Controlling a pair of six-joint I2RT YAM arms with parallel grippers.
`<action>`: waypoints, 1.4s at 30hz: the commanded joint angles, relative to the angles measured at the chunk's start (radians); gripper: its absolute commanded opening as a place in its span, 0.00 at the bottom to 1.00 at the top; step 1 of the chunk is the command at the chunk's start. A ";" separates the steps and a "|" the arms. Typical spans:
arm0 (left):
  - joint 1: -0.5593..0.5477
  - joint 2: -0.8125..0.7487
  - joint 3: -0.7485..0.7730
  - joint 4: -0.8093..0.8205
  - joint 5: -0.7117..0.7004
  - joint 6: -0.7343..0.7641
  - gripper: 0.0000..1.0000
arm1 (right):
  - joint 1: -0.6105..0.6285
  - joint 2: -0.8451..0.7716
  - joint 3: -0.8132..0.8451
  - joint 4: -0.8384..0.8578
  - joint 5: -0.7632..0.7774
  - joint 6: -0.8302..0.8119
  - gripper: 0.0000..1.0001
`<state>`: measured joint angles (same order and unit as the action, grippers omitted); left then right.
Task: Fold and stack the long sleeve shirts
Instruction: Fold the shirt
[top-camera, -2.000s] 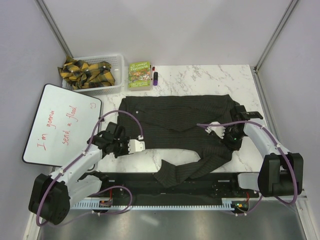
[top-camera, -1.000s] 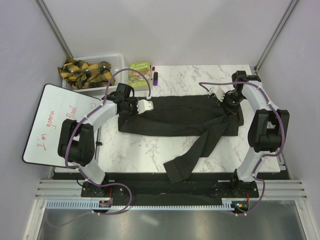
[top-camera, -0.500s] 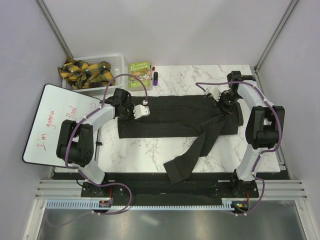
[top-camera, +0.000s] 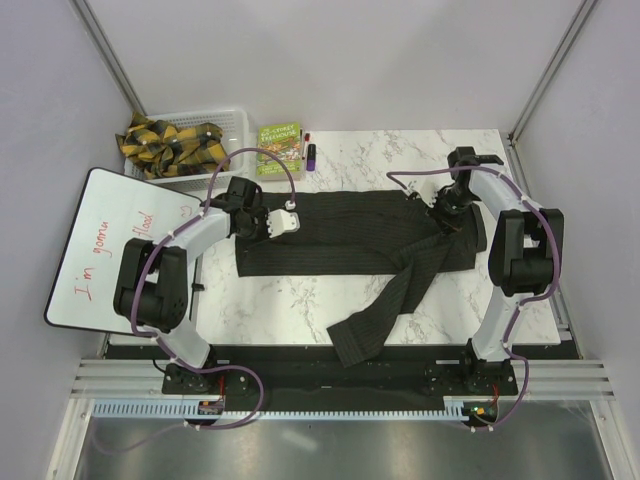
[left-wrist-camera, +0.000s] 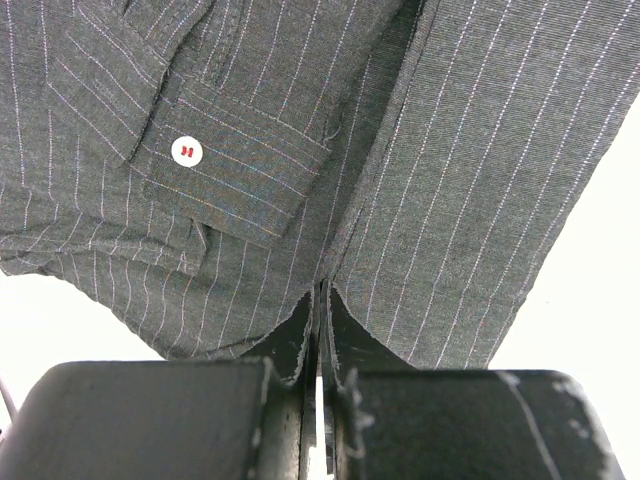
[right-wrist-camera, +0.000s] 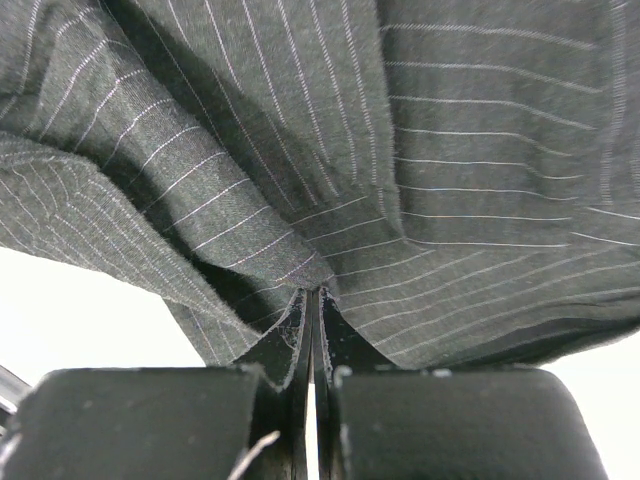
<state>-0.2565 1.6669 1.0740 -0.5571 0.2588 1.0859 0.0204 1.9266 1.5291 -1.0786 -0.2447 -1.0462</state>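
Top cam only: whole long sleeve shirt (top-camera: 340, 240) doubled into a wide dark band on the marble table (top-camera: 400, 150), lying just near-side & to the right of the green book (top-camera: 279, 148). 1 sleeve (top-camera: 385, 305) trails off diagonally toward the table's near edge, well away from the book. L gripper (top-camera: 296, 218) sits at the band's far-left corner, close below the book. R gripper (top-camera: 438, 218) is at the far-right end, well right of the book. Basket (top-camera: 232, 122) w/ yellow-black cloth (top-camera: 170, 140) is just left of the book, the whiteboard (top-camera: 110, 250) further left & nearer.

Wrist cams give what the top cam can't, i.e. the grip. L gripper (left-wrist-camera: 320, 330): fingers clenched w/ pinstriped cloth edge pinched in the slit. Also shows a cuff w/ 1 white button (left-wrist-camera: 186, 151) lying on the shirt body beyond the tips. R gripper (right-wrist-camera: 312, 320): fingers likewise clamped on a pinch of shirt, w/ folds fanning out from the tips & a thick fold off to its left. Both wrist cams are filled w/ shirt, so the book isn't in them.
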 joint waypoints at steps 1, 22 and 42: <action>0.002 0.002 -0.006 0.043 -0.027 0.012 0.02 | 0.003 -0.003 -0.052 0.028 0.015 0.014 0.00; 0.002 0.004 0.044 0.077 -0.050 -0.038 0.02 | -0.017 -0.038 -0.095 0.049 0.038 0.018 0.00; 0.003 0.100 0.069 0.102 -0.066 -0.057 0.02 | -0.046 -0.012 -0.129 0.066 0.016 0.057 0.05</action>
<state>-0.2565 1.7496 1.1156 -0.4896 0.2108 1.0645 -0.0238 1.9064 1.4158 -1.0454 -0.2367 -1.0195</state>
